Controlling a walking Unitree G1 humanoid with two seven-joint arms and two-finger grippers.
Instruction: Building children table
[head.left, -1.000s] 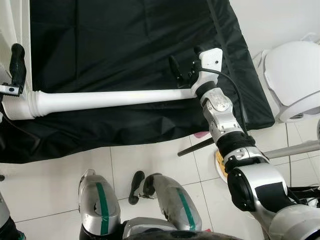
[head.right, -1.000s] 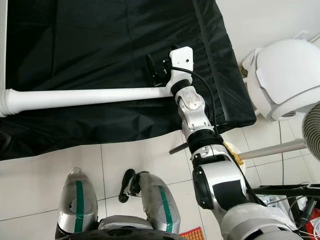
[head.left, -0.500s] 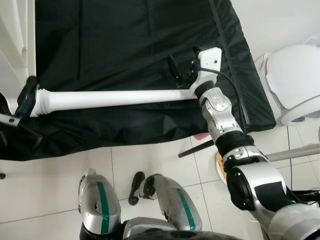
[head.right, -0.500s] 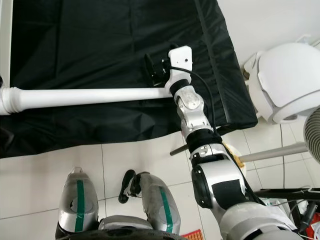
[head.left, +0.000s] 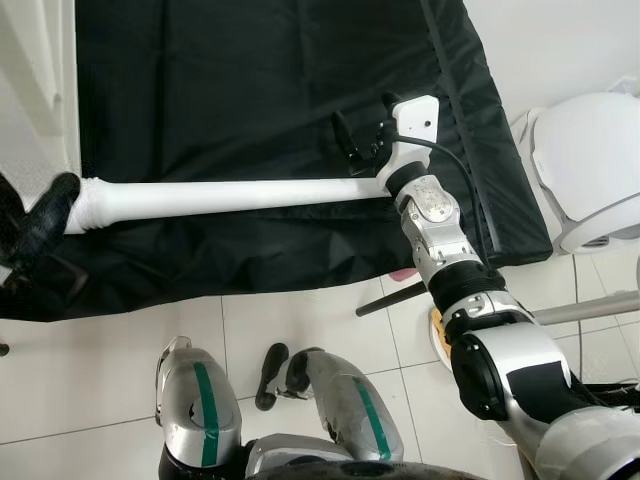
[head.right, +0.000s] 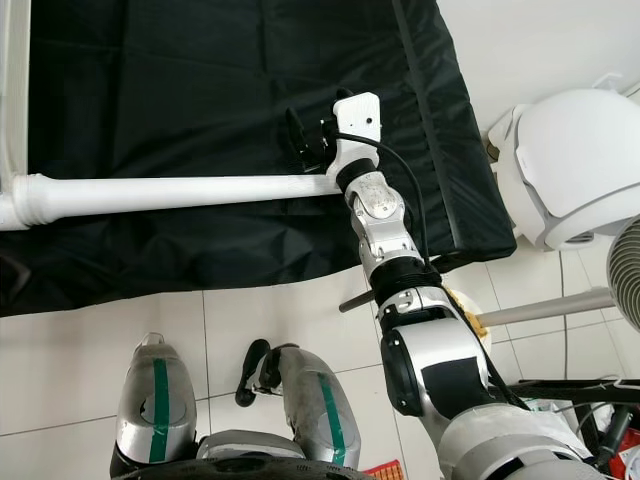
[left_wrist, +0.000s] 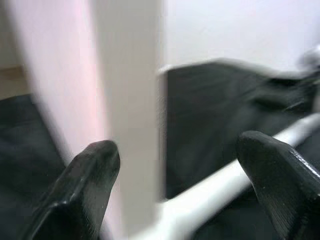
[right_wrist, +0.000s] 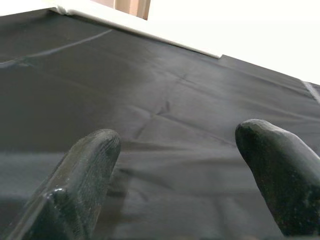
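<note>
While the white table leg (head.left: 220, 194) lies across the black cloth (head.left: 250, 90) with its flared end against the white tabletop panel (head.right: 14, 90) at the robot's left, the step in hand looks like seating that leg in its socket. The right gripper (head.left: 362, 148) sits at the leg's slim end, arm stretched forward over the cloth; its wrist view shows the fingers (right_wrist: 82, 175) spread wide with only cloth between them, so it seems to rest beside the leg rather than pinch it. The left gripper (left_wrist: 175, 185), fingers also spread, hovers by the flared end, though that view is blurred. Next, the leg probably needs a firm grasp and turning into the panel.
</note>
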